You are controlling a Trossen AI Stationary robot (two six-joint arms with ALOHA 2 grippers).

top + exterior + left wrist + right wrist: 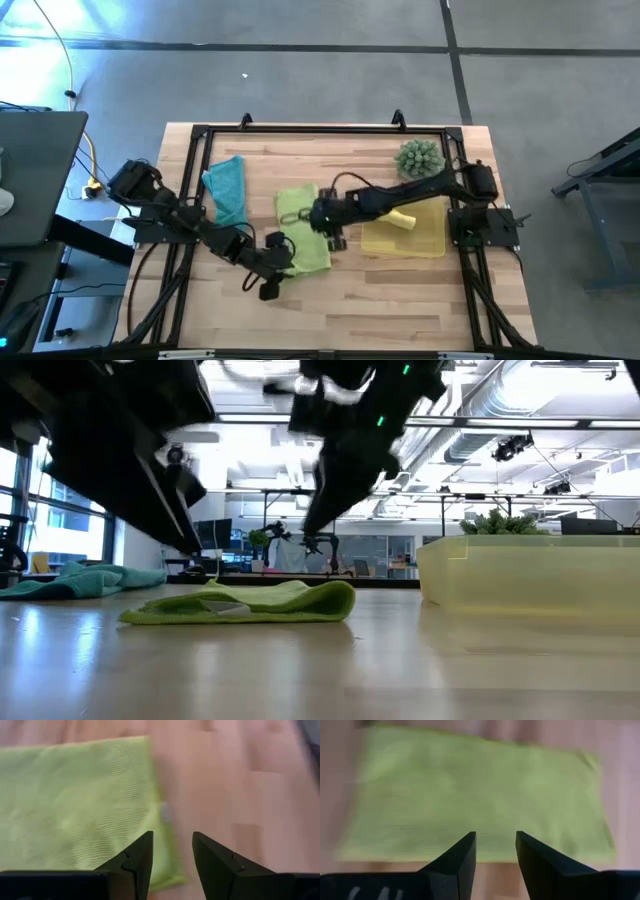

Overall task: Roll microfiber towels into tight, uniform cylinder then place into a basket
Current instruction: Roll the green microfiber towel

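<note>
The soft ribbed lime green towel lies flat on the wooden desk, left of the translucent yellow basket holding 1 rolled yellow towel; both left tool and right tool hover over it, slightly parted, empty

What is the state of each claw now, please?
Left claw: open, empty, at the lime green towel's edge.
Right claw: open, empty, above the same towel.

Arms hide part of the towel
Both arms cover part of the green towel; both wrist views are blurred.
</note>
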